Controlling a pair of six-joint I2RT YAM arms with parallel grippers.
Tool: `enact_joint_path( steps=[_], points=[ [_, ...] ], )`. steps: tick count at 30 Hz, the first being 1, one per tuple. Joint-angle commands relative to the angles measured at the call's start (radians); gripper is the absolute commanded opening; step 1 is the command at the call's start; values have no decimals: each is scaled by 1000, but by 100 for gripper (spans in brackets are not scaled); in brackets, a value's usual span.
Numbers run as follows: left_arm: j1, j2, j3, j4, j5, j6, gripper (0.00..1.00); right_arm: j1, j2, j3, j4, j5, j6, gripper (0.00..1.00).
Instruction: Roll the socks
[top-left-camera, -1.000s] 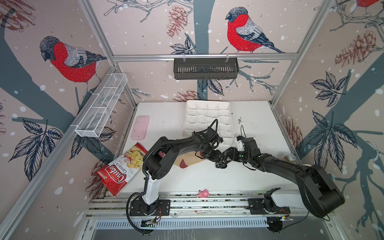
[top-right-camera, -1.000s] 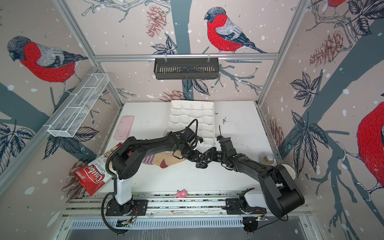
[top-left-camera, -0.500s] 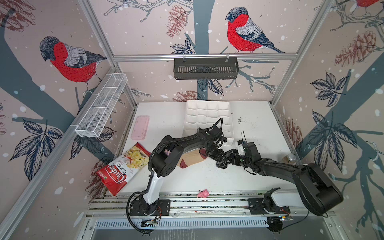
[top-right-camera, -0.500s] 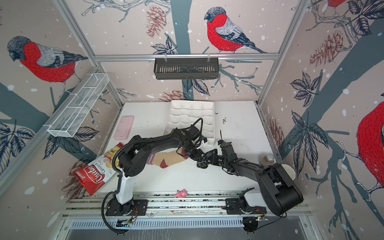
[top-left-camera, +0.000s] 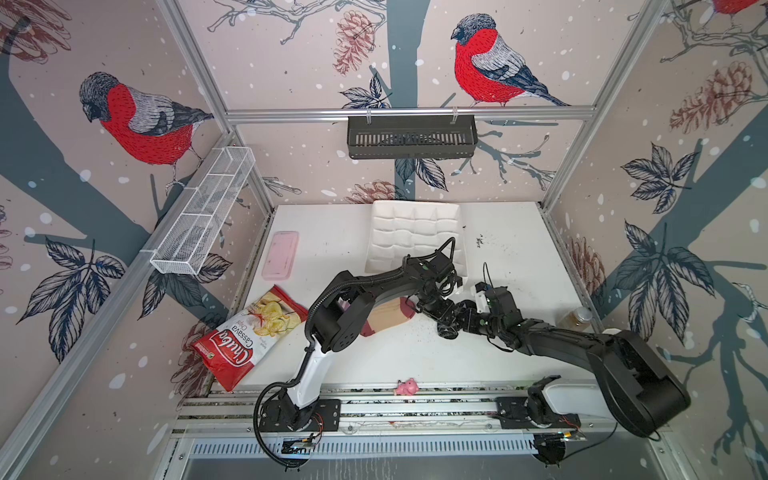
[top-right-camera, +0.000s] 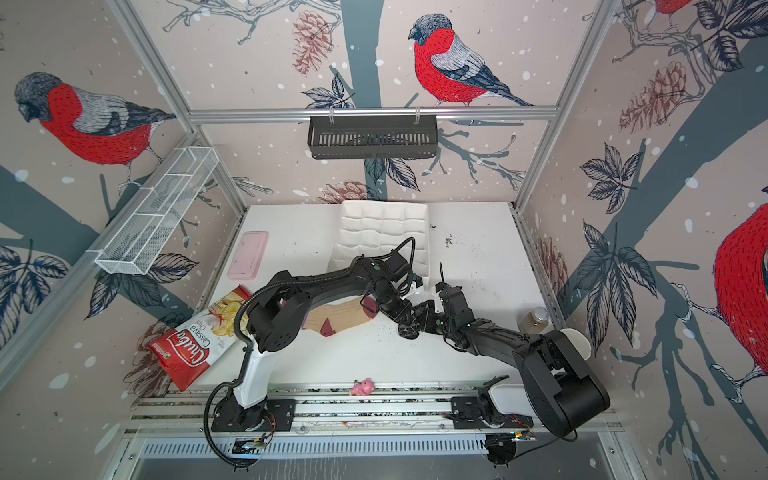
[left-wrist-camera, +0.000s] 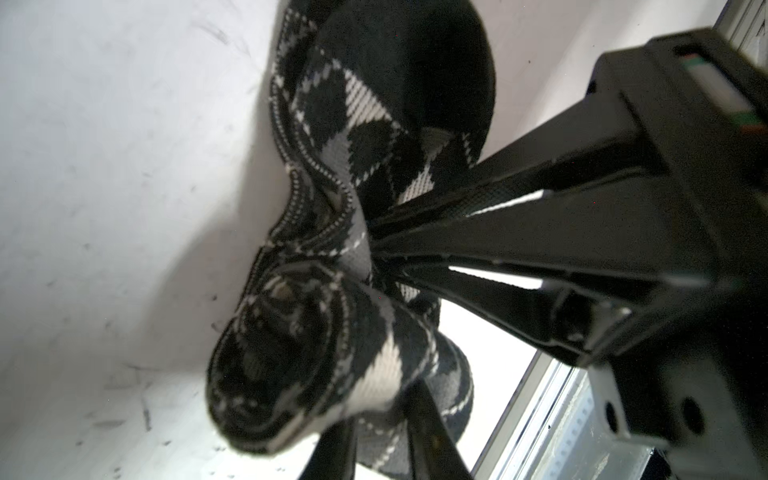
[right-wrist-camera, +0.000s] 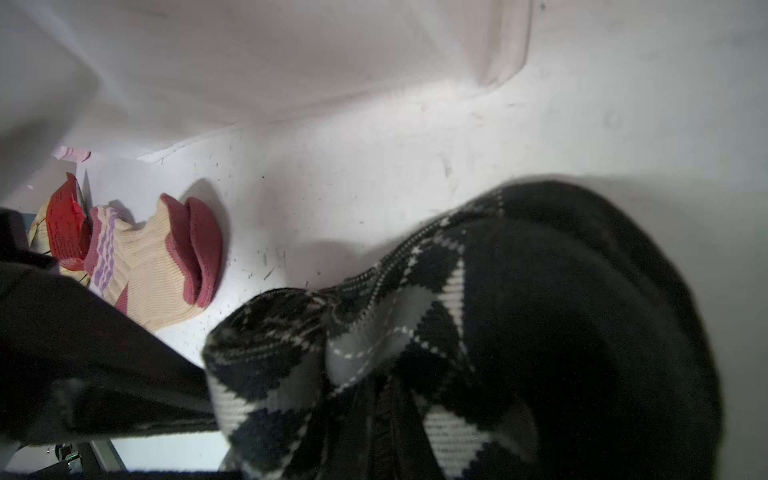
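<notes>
The black-grey-white argyle sock (top-left-camera: 444, 331) (top-right-camera: 406, 330) is bunched mid-table between both grippers, one end rolled (left-wrist-camera: 291, 374). My right gripper (top-left-camera: 459, 321) (left-wrist-camera: 370, 245) (right-wrist-camera: 374, 399) is shut on the sock's pinched middle. My left gripper (top-left-camera: 434, 311) (left-wrist-camera: 382, 409) sits at the rolled end, its jaws a little apart, with sock fabric showing in the gap. The tan sock (top-left-camera: 388, 318) (top-right-camera: 340, 316) (right-wrist-camera: 153, 266), with maroon toe and purple stripes, lies flat on the table, partly under the left arm.
A red-and-white chips bag (top-left-camera: 245, 336) lies at the front left and a pink case (top-left-camera: 280, 254) behind it. A white padded tray (top-left-camera: 415, 232) stands at the back. There is a jar (top-left-camera: 579, 318) at the right edge and a pink toy (top-left-camera: 405, 386) on the front rail.
The left gripper's jaws have parted slightly at the rolled end. The right gripper has closed tighter on the sock's middle. The sock is bunched more tightly between them.
</notes>
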Motion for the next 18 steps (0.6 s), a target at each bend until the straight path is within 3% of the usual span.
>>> enact_joint_path(
  steps=[1, 7, 18],
  points=[
    [4, 4, -9, 54, 14, -3, 15, 4, -36, 3, -109, 6, 11, 13],
    [7, 15, -4, 78, 15, -19, 6, 5, -124, 2, -166, 22, 17, 19],
    [10, 12, -29, 99, 15, -38, 5, 13, -309, 14, -248, 26, 38, 26]
  ],
)
